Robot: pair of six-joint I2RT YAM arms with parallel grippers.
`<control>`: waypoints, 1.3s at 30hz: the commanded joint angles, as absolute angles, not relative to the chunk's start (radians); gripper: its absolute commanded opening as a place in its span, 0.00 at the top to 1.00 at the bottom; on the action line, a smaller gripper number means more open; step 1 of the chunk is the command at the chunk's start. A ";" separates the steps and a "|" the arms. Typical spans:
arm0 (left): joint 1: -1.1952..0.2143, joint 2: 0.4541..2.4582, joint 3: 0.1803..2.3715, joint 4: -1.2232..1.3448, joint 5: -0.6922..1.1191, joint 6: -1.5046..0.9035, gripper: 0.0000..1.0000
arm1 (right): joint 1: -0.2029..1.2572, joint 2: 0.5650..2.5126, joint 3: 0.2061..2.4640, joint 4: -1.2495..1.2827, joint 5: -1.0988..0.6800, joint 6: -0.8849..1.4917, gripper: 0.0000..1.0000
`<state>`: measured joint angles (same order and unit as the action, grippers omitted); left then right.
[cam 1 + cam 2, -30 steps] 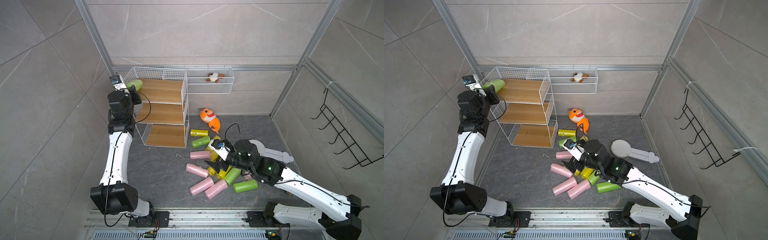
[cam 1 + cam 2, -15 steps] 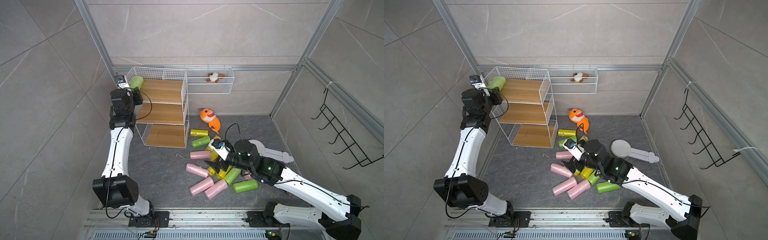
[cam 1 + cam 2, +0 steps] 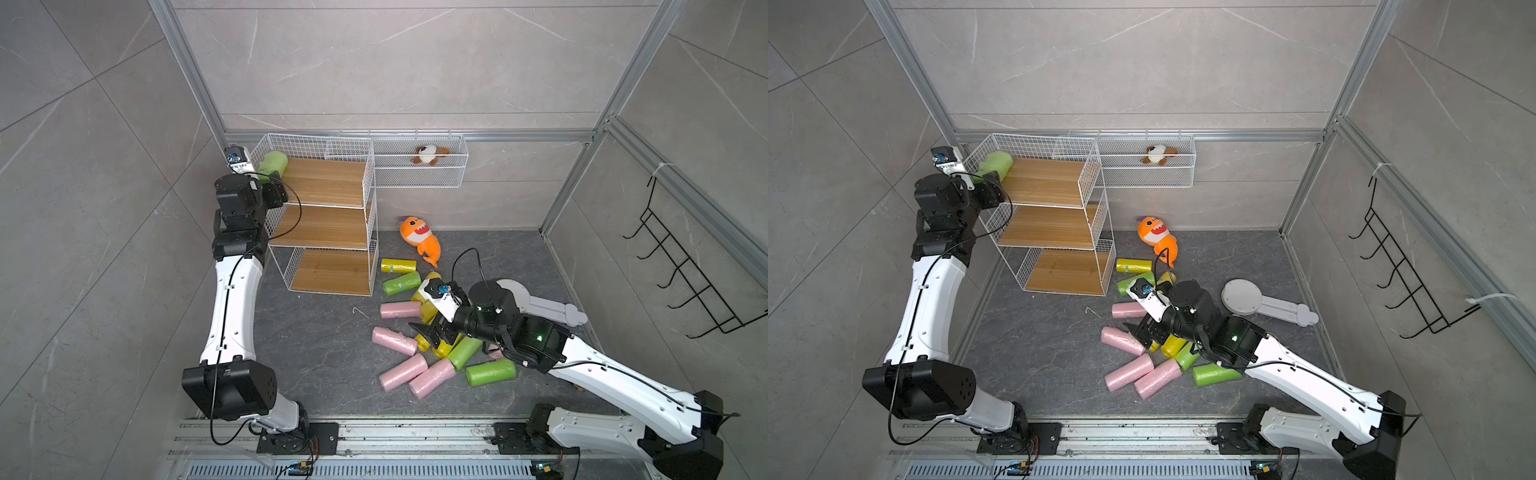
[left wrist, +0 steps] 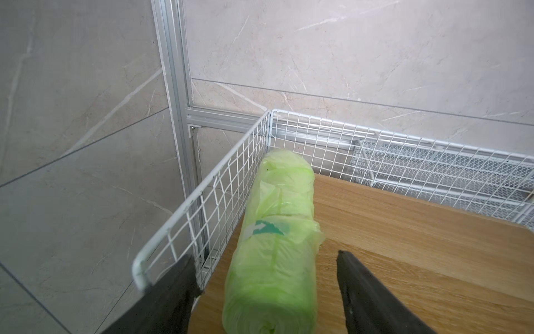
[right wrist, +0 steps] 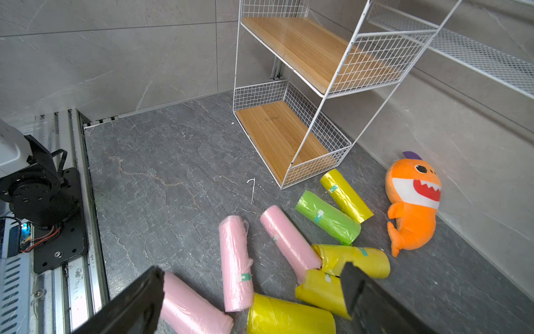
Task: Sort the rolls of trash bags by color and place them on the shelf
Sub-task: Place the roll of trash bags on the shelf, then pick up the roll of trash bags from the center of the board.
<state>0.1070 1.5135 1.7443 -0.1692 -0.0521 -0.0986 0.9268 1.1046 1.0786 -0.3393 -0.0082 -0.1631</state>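
- A white wire-grid shelf with three stepped wooden boards [image 3: 328,185] stands against the back wall.
- One lime green crinkly plastic roll [image 3: 273,163] lies in the top tier's rear corner, on the left arm's side, with the left gripper [image 3: 269,183] at its near end.
- On the dark stone floor, pink, green and yellow rolls [image 3: 403,371] lie heaped, some beneath the right gripper [image 3: 428,332].
- An orange plush shark [image 3: 419,237] lies near a single yellow roll [image 3: 398,266].

Lab test cell: aluminium frame [image 3: 519,135], tiled panels [image 3: 395,62], floor rail [image 3: 415,432].
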 commanded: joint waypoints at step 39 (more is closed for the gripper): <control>-0.387 0.896 0.608 -0.006 0.089 -0.706 0.22 | 0.652 1.848 1.259 -0.029 -0.102 0.620 0.18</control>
